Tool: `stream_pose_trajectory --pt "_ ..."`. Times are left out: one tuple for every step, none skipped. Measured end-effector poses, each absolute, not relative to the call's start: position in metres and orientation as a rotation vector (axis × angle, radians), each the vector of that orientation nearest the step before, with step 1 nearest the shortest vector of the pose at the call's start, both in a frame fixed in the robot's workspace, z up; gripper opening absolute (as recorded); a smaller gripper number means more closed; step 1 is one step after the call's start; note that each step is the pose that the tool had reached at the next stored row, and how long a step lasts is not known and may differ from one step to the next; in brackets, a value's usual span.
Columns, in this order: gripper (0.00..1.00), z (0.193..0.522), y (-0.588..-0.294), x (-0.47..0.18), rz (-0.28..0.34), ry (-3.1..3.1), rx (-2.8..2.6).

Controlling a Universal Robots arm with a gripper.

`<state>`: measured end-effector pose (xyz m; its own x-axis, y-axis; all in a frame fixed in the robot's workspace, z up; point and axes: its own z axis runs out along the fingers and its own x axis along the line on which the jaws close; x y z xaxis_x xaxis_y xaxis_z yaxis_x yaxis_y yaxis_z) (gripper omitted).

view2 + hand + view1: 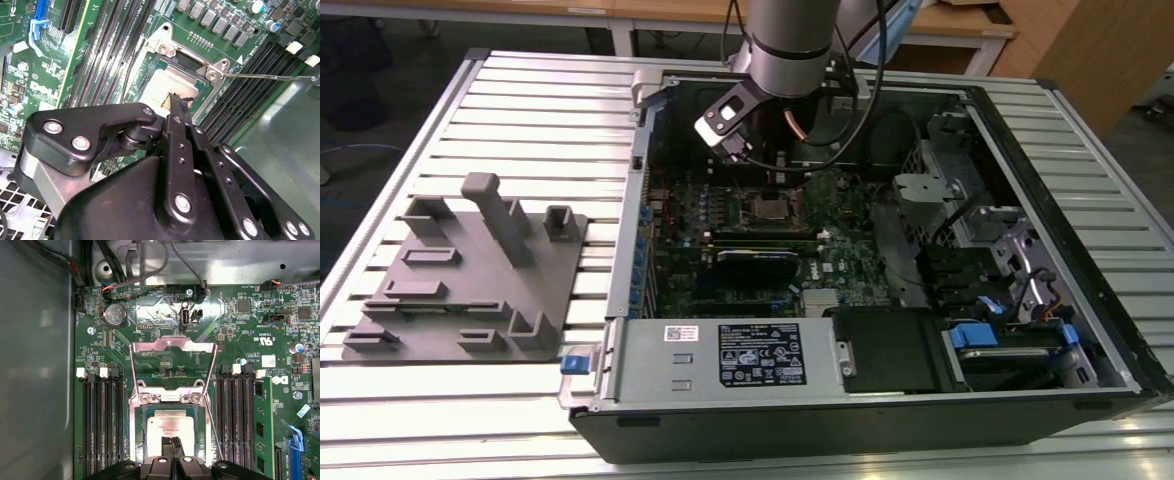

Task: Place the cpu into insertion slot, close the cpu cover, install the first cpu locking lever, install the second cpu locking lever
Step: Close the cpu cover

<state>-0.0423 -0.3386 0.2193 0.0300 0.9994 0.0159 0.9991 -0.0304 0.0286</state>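
Gripper (pixel 172 442), fingers pinched together and empty, stands tip-down on the cpu (pixel 169 426) seated in the insertion slot (pixel 141 432), mid-frame in the exterior view; cpu cover (pixel 172 344) hinged open beyond.

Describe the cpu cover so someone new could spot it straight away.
Inside the open computer case, find the green motherboard. Right beside the cpu, the cpu cover is the only thin silver frame, swung open, board showing through its window.
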Motion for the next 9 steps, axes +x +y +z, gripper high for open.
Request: stream_pose_trajectory --pt "0.1 0.2193 -0.3386 -0.0423 0.049 2.181 2.248" --pt "0.1 0.2193 -0.3386 -0.0423 0.049 2.181 2.248" --pt "0.1 0.2193 -0.3386 -0.0422 0.049 2.181 2.248" --pt "0.1 0.2193 -0.3386 -0.0422 0.049 2.181 2.248" --pt "0.1 0.2196 -0.3386 -0.0422 0.049 2.181 2.248" --pt "0.1 0.2201 -0.3386 -0.0422 0.048 2.181 2.248" --pt "0.1 0.2208 -0.3386 -0.0422 0.049 2.181 2.248" --pt "0.1 0.2216 -0.3386 -0.0422 0.049 2.181 2.248" --pt "0.1 0.2228 -0.3386 -0.0422 0.049 2.181 2.248"
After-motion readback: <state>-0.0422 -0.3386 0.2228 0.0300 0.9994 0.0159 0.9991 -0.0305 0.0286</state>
